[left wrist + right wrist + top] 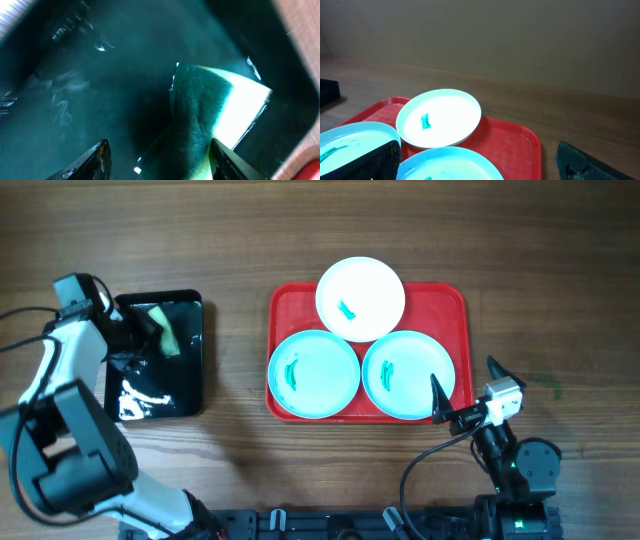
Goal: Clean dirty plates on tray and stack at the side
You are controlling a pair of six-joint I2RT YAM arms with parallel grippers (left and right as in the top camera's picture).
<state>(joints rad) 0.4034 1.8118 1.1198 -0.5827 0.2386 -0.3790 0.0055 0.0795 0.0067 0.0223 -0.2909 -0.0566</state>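
The red tray (452, 308) holds three dirty plates: a white plate (361, 298) at the back resting partly on two pale blue plates, one at the left (313, 373) and one at the right (407, 374). Each has a small green smear. My left gripper (160, 162) is open inside the black tray (190, 370), its fingers on either side of the green sponge (200, 115), also seen overhead (165, 330). My right gripper (465, 395) is open and empty at the red tray's front right corner. The right wrist view shows the white plate (440, 117) and red tray (515, 145).
The black tray with wet glints stands at the left of the wooden table (230, 240). The right arm's base (520, 470) is at the front right. Bare wood lies between the two trays and right of the red tray.
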